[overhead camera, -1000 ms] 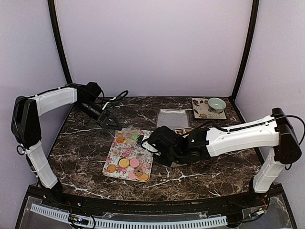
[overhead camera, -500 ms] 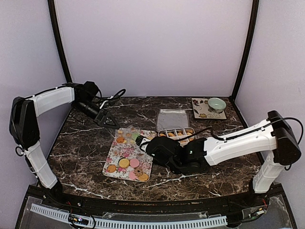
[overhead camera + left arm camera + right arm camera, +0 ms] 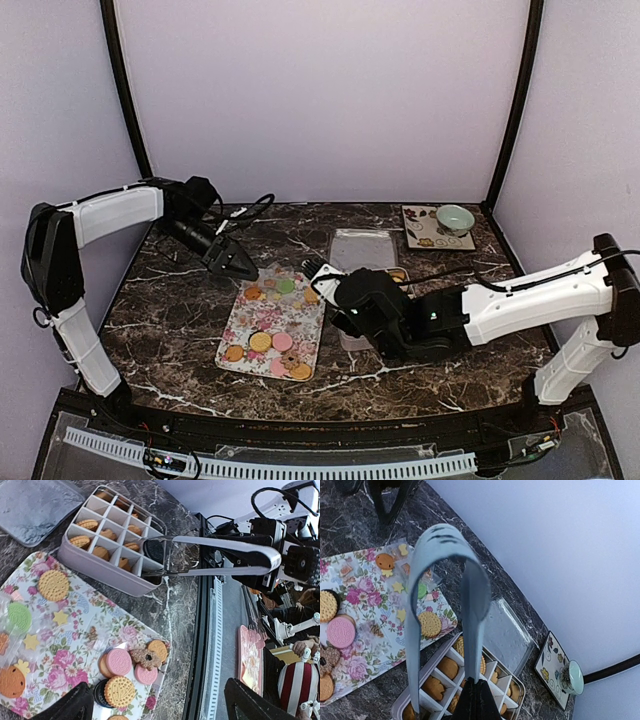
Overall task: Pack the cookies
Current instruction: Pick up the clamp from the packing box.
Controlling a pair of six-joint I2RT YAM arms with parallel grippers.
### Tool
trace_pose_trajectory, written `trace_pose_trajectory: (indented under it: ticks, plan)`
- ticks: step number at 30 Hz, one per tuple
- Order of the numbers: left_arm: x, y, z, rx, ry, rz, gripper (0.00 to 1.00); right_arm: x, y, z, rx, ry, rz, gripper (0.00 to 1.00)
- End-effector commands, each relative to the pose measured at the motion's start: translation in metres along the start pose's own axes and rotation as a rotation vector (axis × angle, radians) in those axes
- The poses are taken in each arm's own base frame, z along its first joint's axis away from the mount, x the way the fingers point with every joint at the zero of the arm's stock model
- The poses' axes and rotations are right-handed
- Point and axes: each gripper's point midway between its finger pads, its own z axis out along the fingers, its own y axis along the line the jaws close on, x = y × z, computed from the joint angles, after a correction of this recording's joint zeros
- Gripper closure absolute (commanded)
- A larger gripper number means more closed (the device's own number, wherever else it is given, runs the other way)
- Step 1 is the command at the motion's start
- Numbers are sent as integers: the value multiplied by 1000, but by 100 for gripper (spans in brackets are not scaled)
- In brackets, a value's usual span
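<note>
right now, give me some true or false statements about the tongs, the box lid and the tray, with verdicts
1. The tongs grip a dark cookie at the divided box. True.
2. The left gripper holds the tongs. False: the right gripper does; the left is open and empty.
3. The clear lid covers the box. False: it lies on the table beside it.
4. A green cookie lies on the floral tray. True.
5. The bowl stands on the floral tray. False: it stands on a small patterned plate.

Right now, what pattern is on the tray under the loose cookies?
Pink-rose floral print on the tray, clearest in the left wrist view.
</note>
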Motion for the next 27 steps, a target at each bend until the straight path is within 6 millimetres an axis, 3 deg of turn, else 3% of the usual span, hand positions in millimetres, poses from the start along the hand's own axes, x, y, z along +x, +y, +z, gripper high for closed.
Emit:
trace_pose_trajectory:
  ticks: [1,5,9,14,17,25,26,27]
  plan:
    - [-20,-38,-6,114,-68,98,4,-29,-31,-18,58,-102,174,100]
    - [-31,-60,-4,186,-94,159,2,-39,-51,-30,76,-142,257,100]
    - [-39,-85,3,262,-99,214,2,-66,-71,-49,30,-247,398,100]
    - [-49,-109,13,326,-93,273,10,-97,-91,-66,-112,-386,627,100]
    - [-52,-117,15,349,-98,285,15,-97,-102,-64,-98,-415,671,100]
    - [-41,-109,32,283,-72,283,26,-101,-105,-43,-59,-419,695,100]
    - [-41,-105,35,257,-68,288,27,-109,-97,-43,-138,-446,716,100]
    - [-40,-101,38,231,-65,294,27,-113,-94,-43,-239,-449,948,100]
